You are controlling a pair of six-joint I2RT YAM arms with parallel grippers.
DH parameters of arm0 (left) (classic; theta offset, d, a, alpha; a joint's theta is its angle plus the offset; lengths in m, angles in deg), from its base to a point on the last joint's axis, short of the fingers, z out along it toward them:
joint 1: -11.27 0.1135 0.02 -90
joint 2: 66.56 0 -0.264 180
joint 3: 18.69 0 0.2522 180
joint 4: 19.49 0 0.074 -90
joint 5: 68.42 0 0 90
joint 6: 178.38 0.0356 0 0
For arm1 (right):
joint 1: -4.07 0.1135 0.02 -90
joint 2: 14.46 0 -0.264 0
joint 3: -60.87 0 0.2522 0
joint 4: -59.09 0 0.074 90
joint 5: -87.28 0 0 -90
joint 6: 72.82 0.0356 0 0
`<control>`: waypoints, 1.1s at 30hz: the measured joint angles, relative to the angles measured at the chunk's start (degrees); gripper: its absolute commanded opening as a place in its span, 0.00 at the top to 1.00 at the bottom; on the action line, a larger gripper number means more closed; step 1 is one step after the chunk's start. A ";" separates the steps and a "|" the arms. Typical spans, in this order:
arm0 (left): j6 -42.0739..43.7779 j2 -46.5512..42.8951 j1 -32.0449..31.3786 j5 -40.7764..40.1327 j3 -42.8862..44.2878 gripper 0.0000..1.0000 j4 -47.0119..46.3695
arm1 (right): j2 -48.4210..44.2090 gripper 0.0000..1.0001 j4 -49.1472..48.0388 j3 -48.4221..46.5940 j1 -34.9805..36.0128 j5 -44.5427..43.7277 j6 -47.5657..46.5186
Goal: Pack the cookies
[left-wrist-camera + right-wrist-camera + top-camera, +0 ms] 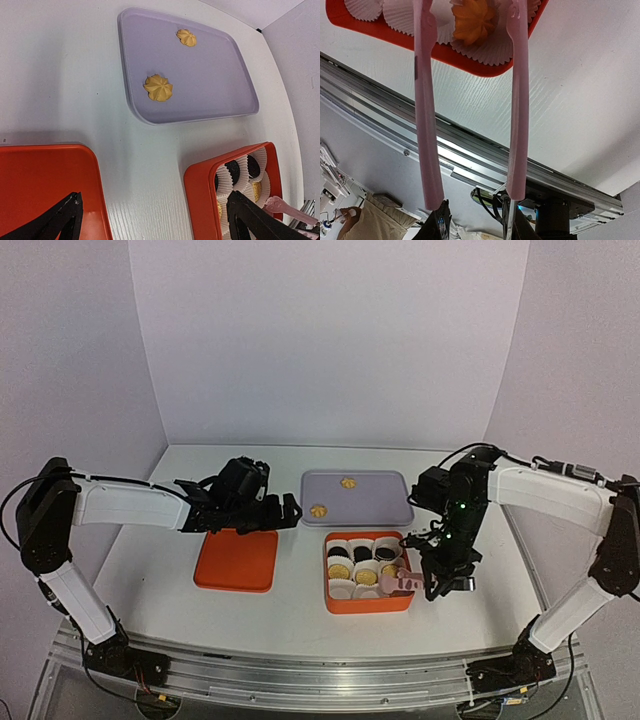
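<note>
1 yellow cookie [472, 20] between tips of pink tongs [427, 125], tongs in right hand [445, 576]

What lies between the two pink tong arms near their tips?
A golden flower-shaped cookie sitting in a white paper cup in the orange box, shown in the right wrist view.

No text, label, brand or number legible; blurry clutter [350, 220] under table [580, 75] possibly marked, unreadable
</note>
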 measured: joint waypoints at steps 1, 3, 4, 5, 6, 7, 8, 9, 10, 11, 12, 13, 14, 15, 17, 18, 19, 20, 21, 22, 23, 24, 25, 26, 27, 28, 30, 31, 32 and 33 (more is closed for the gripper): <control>0.00 0.00 0.00 0.00 -0.04 0.00 0.00 | 0.00 0.70 0.01 -0.46 0.00 -0.07 0.01; 0.00 0.00 0.00 0.00 -0.06 0.00 0.00 | 0.00 0.71 0.00 -1.88 0.00 -0.15 0.10; 0.02 0.00 0.00 0.02 -0.06 0.00 0.00 | 0.00 0.72 0.02 -2.73 0.00 -0.12 0.15; 0.02 0.00 0.00 0.01 -0.06 0.00 0.00 | -0.06 0.73 -0.01 -3.54 0.00 -0.07 0.21; 0.02 0.00 0.00 0.01 -0.06 0.00 0.00 | -0.18 0.73 -0.03 -4.30 0.00 -0.03 0.32; 0.02 0.00 0.00 0.02 -0.06 0.00 0.00 | -0.35 0.73 -0.04 -5.02 0.00 0.01 0.48; 0.02 0.00 0.00 0.02 -0.06 0.00 0.00 | -0.70 0.74 -0.04 -5.69 0.00 0.01 0.62; 0.04 0.00 0.00 0.02 -0.06 0.00 0.00 | -1.10 0.74 -0.03 -6.36 0.00 -0.01 0.75; 0.04 0.00 0.00 0.02 -0.06 0.00 0.00 | -1.47 0.74 -0.02 -6.96 0.00 -0.04 0.88; 0.04 0.00 0.00 0.02 -0.06 0.00 0.00 | -1.80 0.74 0.00 -7.49 0.00 -0.05 0.98; 0.05 0.00 0.00 0.02 -0.06 0.00 0.00 | -2.00 0.74 0.09 -8.24 0.00 -0.19 1.04; 0.06 0.00 0.00 0.02 -0.06 0.00 0.00 | -2.11 0.74 0.23 -9.12 0.00 -0.37 1.09; 0.09 0.00 0.00 0.05 -0.06 0.00 0.00 | -2.14 0.74 0.24 -10.07 0.00 -0.75 1.22; 0.09 0.00 0.00 0.06 -0.06 0.00 0.00 | -2.12 0.74 0.22 -11.12 0.00 -1.48 1.43; 0.13 0.00 0.00 0.09 -0.04 0.00 0.00 | -1.84 0.74 0.54 -13.55 0.00 -3.20 1.93; 0.16 0.00 0.00 0.16 -0.04 0.00 -0.01 | -1.33 0.74 0.73 -15.23 0.00 -4.33 2.16; 0.18 0.00 0.00 0.24 -0.04 0.00 -0.02 | -0.71 0.74 0.80 -16.95 0.00 -5.47 2.38; 0.20 0.00 0.00 0.33 -0.04 0.00 -0.02 | 0.22 0.74 0.80 -18.84 0.00 -6.75 2.61; 0.22 0.00 0.00 0.45 -0.04 0.00 -0.03 | 1.50 0.74 1.05 -21.02 0.00 -8.24 2.83; 0.22 0.00 0.00 0.49 -0.04 0.00 -0.04 | 2.79 0.74 0.98 -22.87 0.00 -9.40 2.96; 0.22 0.00 0.00 0.53 -0.04 0.00 -0.06 | 4.36 0.74 0.80 -24.52 -0.08 -10.35 3.00; 0.22 0.00 0.00 0.56 -0.04 0.00 -0.08 | 6.02 0.74 0.61 -26.21 -0.17 -11.27 3.03; 0.22 0.00 0.00 0.60 -0.04 0.00 -0.12 | 8.27 0.74 0.66 -27.91 -0.49 -12.00 2.98; 0.22 0.00 0.00 0.61 -0.04 0.00 -0.22 | 10.78 0.74 1.32 -30.18 -0.75 -12.59 2.94; 0.20 0.00 0.00 0.68 -0.04 0.00 -0.41 | 13.88 0.74 1.60 -33.01 -1.18 -13.15 2.76; 0.20 0.00 0.00 0.75 -0.04 0.00 -0.53 | 17.40 0.74 1.43 -36.08 -1.73 -13.80 2.52; 0.17 0.00 0.00 0.89 -0.05 0.00 -0.83 | 24.75 0.74 0.59 -42.02 -3.03 -14.88 1.91; 0.16 0.00 0.00 0.95 -0.06 0.00 -0.98 | 27.86 0.73 0.46 -44.56 -3.63 -15.31 1.69; 0.15 -0.03 0.00 1.03 -0.06 0.00 -1.04 | 31.32 0.73 0.42 -47.59 -4.34 -15.77 1.45; 0.13 -0.08 0.00 1.05 -0.06 0.00 -1.04 | 34.71 0.73 0.36 -50.78 -5.08 -16.15 1.27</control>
